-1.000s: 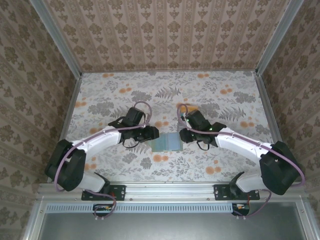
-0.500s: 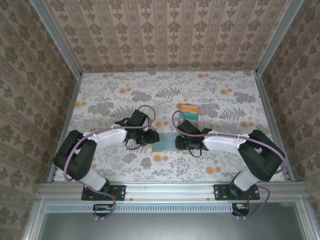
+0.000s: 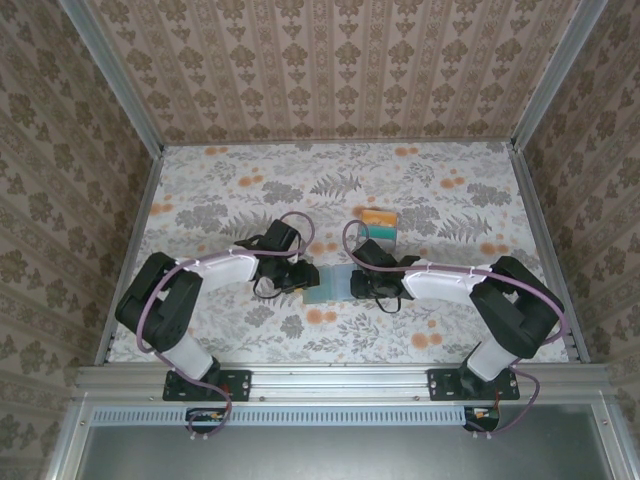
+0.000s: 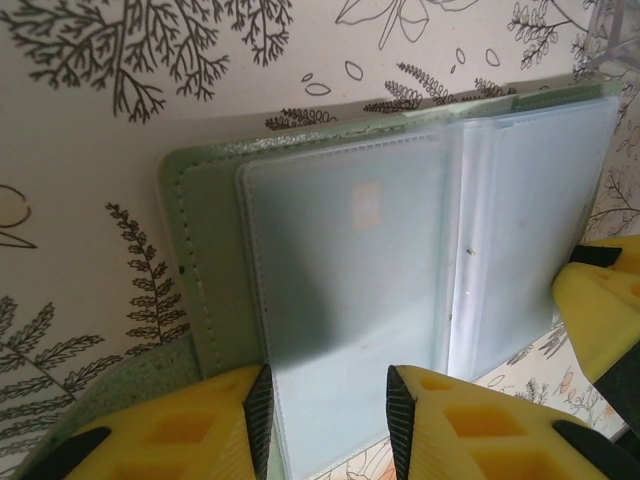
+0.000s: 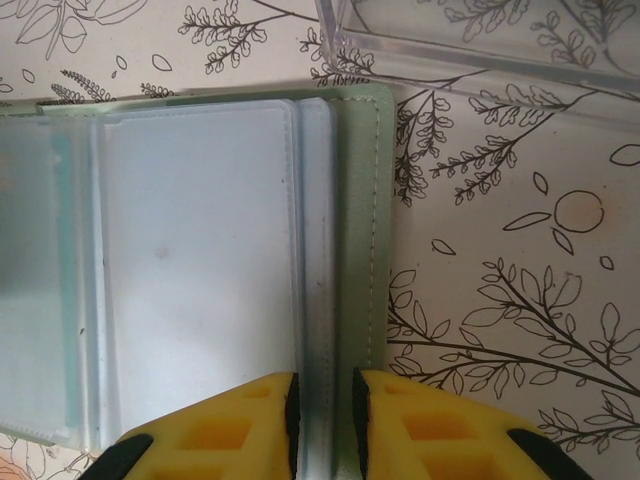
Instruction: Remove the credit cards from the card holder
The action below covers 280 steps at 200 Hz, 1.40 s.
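The card holder (image 3: pixel 333 283) is seen from above lying open near the middle of the worktop (image 3: pixel 450 330); by the left wrist the left claw (image 4: pixel 327 395) is shown parted astride its sleeve (image 4: pixel 350 260), best closed squarely on that edge; by the right wrist the right claw (image 5: pixel 322 395) is shown slightly parted

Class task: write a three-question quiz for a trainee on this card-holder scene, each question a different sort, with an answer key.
1. True or false: the card holder lies closed.
2. Of the orange card and the teal card, which lies farther from the arm bases? A orange, B teal.
3. What colour are the fingers of the left gripper and the right gripper?
Key: 1 false; 2 A; 3 yellow.
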Tool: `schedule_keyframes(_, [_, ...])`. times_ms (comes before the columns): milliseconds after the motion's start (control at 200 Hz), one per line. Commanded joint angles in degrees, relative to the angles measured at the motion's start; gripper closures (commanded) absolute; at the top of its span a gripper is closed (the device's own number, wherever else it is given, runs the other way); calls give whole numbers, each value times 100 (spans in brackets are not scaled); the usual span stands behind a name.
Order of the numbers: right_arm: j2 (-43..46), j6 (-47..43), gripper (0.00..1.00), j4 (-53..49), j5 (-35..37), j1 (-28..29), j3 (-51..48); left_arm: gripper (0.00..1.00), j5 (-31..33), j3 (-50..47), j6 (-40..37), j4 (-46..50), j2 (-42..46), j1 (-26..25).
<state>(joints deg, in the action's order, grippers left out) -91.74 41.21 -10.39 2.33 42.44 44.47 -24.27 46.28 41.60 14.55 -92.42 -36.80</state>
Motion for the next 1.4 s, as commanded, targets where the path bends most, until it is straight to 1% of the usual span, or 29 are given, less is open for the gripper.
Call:
schedule_keyframes(0, [-213,142,75,-50,76,54,67,62,-167,198,-183,27,-92,-61])
schedule_keyframes(370, [-322,136,75,-110,35,71,176,62,-342,474,-276,-119,-132,-177])
schedule_keyframes(525, [-313,133,74,-146,66,69,176,62,-136,456,-269,102,-42,-162])
schedule_keyframes(600, [-306,143,74,-145,75,72,183,62,74,428,-257,339,36,-154])
schedule_keyframes(840, [-352,168,74,-145,75,76,185,62,373,215,-200,709,164,-81])
schedule_keyframes(1395, [-397,177,74,-146,67,80,202,62,321,334,-303,792,-210,-81])
